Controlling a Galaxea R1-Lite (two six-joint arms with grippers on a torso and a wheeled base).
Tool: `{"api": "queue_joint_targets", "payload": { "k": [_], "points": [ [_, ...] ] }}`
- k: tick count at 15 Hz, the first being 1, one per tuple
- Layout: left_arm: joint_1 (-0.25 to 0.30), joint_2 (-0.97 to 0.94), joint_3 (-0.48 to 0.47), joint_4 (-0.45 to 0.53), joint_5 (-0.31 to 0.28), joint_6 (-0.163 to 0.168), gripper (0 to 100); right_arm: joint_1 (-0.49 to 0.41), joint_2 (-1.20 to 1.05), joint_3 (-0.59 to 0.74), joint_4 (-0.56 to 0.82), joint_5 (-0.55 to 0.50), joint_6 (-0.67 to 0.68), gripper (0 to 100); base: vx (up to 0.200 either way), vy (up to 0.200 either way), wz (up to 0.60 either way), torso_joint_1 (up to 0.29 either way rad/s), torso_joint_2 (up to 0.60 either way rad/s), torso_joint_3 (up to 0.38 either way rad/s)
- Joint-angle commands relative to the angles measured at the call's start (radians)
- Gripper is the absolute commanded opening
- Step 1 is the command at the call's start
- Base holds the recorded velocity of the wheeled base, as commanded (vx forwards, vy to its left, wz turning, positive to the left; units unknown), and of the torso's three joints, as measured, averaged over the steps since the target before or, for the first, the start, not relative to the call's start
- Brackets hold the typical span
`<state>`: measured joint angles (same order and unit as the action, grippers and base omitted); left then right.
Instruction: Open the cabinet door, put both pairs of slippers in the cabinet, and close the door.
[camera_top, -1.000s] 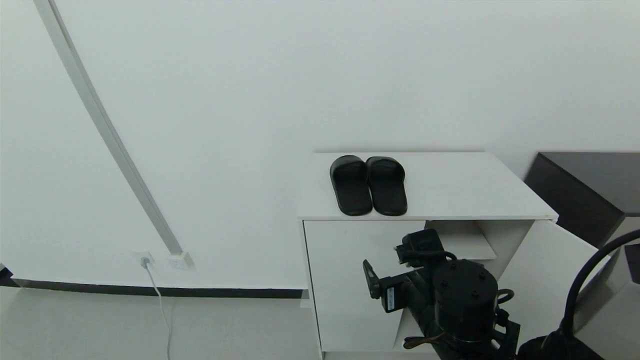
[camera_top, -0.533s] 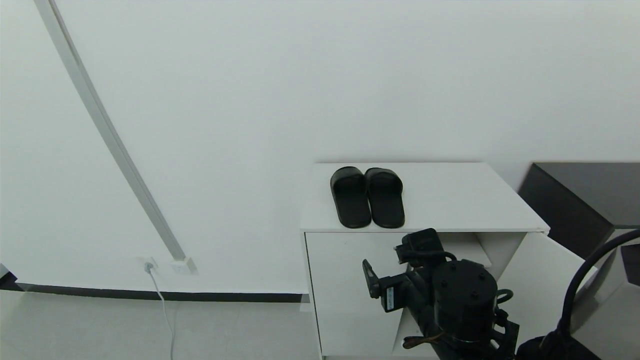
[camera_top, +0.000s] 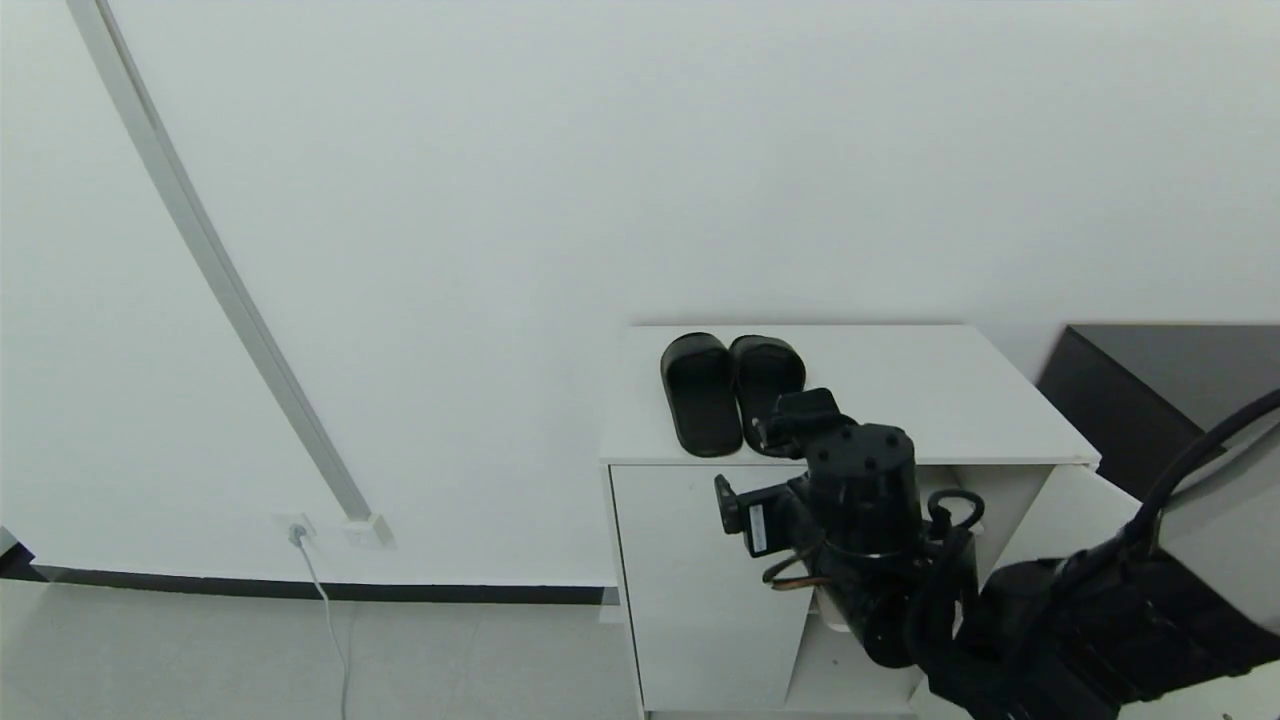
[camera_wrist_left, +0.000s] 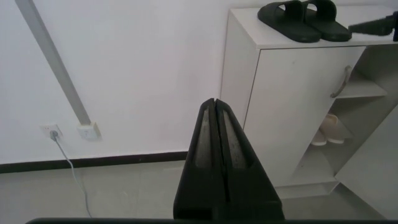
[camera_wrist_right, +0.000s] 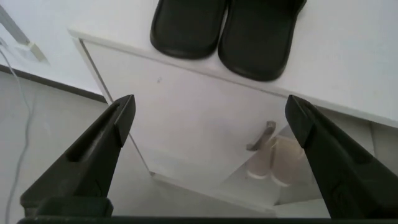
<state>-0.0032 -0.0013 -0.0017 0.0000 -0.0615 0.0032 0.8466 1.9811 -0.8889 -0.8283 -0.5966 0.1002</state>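
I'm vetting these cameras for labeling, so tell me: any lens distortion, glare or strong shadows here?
Head view: the wall conduit bows into a curve, likely wide-angle distortion; lighting even, no glare. Left wrist view: it looks straight; the left hand blocks the middle. Right wrist view: only soft shade inside the cabinet around the pale slippers.

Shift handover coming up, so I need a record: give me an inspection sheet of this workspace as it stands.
Surface: cabinet top, white, carrying the black slippers.
Job's things: black slippers side by side; pale slippers low down inside; right door open, left door shut.
Clutter: nothing seen.
Grippers: right pincer open, near the black slippers; left pincer shut, empty.
Cables: white cord hanging from a wall socket.
Surroundings: white wall, grey wall strip, dark furniture to the right.
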Motion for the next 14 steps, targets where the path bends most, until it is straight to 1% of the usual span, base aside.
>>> {"api": "queue_joint_targets", "payload": {
  "k": [1, 2, 4, 10, 12, 13, 14],
  "points": [
    [0.000, 0.001, 0.000, 0.000, 0.000, 0.000, 0, -0.008, -0.047, -0.186, 0.204, 0.000, 0.095, 100, 0.000, 0.000, 0.00, 0.000, 0.00, 0.000],
    [0.000, 0.001, 0.000, 0.000, 0.000, 0.000, 0, -0.008, -0.047, -0.222, 0.259, 0.000, 0.119, 100, 0.000, 0.000, 0.00, 0.000, 0.00, 0.000],
    [0.000, 0.001, 0.000, 0.000, 0.000, 0.000, 0, -0.006, -0.045, -0.226, 0.276, -0.005, 0.125, 100, 0.000, 0.000, 0.00, 0.000, 0.00, 0.000],
    [0.000, 0.001, 0.000, 0.000, -0.001, 0.001, 0, -0.008, -0.008, -0.186, 0.265, -0.012, 0.138, 100, 0.200, 0.000, 0.00, -0.001, 0.00, 0.001],
    [0.000, 0.001, 0.000, 0.000, -0.001, 0.001, 0, -0.006, 0.012, -0.163, 0.238, -0.019, 0.138, 100, 0.200, 0.000, 0.00, 0.010, 0.00, 0.002],
    [0.000, 0.001, 0.000, 0.000, -0.001, 0.001, 0, -0.006, 0.038, -0.142, 0.189, -0.019, 0.134, 100, 0.200, 0.000, 0.00, -0.002, 0.00, -0.002],
    [0.000, 0.001, 0.000, 0.000, -0.001, 0.001, 0, -0.008, 0.065, -0.134, 0.147, -0.020, 0.131, 100, 0.000, 0.000, 0.00, 0.000, 0.00, 0.000]
  ]
}}
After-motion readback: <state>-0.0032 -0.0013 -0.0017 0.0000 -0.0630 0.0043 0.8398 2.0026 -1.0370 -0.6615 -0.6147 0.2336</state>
